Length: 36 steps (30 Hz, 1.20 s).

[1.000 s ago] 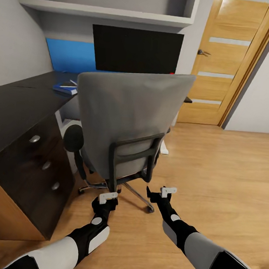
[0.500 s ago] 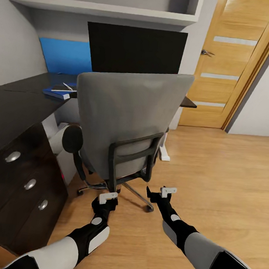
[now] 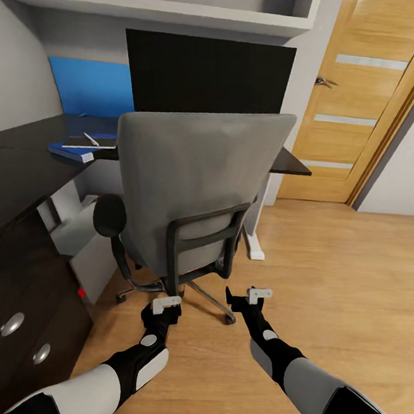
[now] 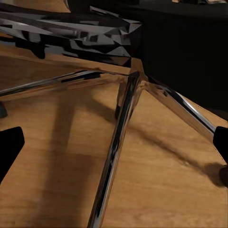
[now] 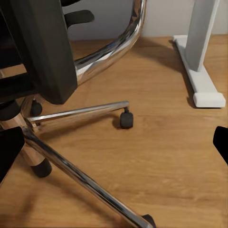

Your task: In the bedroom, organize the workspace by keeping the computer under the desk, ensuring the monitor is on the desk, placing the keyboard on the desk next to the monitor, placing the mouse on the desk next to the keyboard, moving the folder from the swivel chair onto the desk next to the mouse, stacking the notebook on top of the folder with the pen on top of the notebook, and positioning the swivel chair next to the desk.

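Table [image 3: 20,162]: we have rolled closer; it now lies ahead-left of our grippers.
Swivel chair [image 3: 197,174]: just ahead of both grippers, nearly tucked in.
Folder [image 3: 79,146]: on table, far ahead-left.
Left gripper [image 3: 166,303]: open, empty.
Right gripper [image 3: 258,295]: open, empty.

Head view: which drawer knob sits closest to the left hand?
The lowest knob on the dark drawer unit; the other two sit higher, farther from the left hand.

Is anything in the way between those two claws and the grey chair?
Nothing visible. The left gripper and right gripper hang low just behind the swivel chair, with bare floor and the chair's chrome legs ahead.
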Available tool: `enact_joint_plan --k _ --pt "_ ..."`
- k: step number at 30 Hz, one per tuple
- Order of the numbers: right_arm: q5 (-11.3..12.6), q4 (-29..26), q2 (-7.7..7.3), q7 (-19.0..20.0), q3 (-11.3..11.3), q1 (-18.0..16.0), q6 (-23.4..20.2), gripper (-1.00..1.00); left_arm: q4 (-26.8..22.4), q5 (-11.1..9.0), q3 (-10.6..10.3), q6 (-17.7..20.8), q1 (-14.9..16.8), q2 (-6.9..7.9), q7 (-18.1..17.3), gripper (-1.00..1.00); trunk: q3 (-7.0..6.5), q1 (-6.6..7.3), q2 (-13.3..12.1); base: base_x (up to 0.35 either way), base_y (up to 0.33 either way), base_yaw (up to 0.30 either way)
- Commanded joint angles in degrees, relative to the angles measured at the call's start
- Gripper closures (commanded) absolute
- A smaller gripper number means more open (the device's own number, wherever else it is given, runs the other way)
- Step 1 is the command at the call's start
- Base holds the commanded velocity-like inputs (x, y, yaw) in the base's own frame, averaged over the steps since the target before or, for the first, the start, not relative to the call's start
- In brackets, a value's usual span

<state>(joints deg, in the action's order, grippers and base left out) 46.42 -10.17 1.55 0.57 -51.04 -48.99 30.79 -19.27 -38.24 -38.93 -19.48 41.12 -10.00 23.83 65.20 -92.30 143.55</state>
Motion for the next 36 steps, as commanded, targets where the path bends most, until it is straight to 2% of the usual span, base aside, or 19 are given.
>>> enact_joint_plan --k 1,18,22,36 --pt "0.6 0.1 0.02 0.1 -0.5 -0.1 0.2 -1.0 0.0 -0.1 -0.3 -0.4 0.1 0.0 0.3 -1.0 0.04 -0.02 0.0 0.326 0.0 0.0" --pt "0.6 0.1 0.03 0.0 -0.5 -0.1 0.2 -1.0 0.0 -0.1 -0.3 -0.3 0.1 0.0 0.3 -1.0 0.04 -0.02 0.0 0.308 0.0 0.0" --pt "0.5 0.1 0.0 0.1 -0.5 -0.1 0.2 -1.0 0.0 -0.1 -0.3 -0.3 0.1 0.0 0.3 -1.0 0.04 -0.02 0.0 -0.123 0.0 0.0" --pt "0.6 0.1 -0.05 0.0 -0.4 -0.1 0.2 -1.0 0.0 -0.1 -0.3 -0.3 0.1 0.0 0.3 -1.0 0.04 -0.02 0.0 -0.321 0.0 0.0"
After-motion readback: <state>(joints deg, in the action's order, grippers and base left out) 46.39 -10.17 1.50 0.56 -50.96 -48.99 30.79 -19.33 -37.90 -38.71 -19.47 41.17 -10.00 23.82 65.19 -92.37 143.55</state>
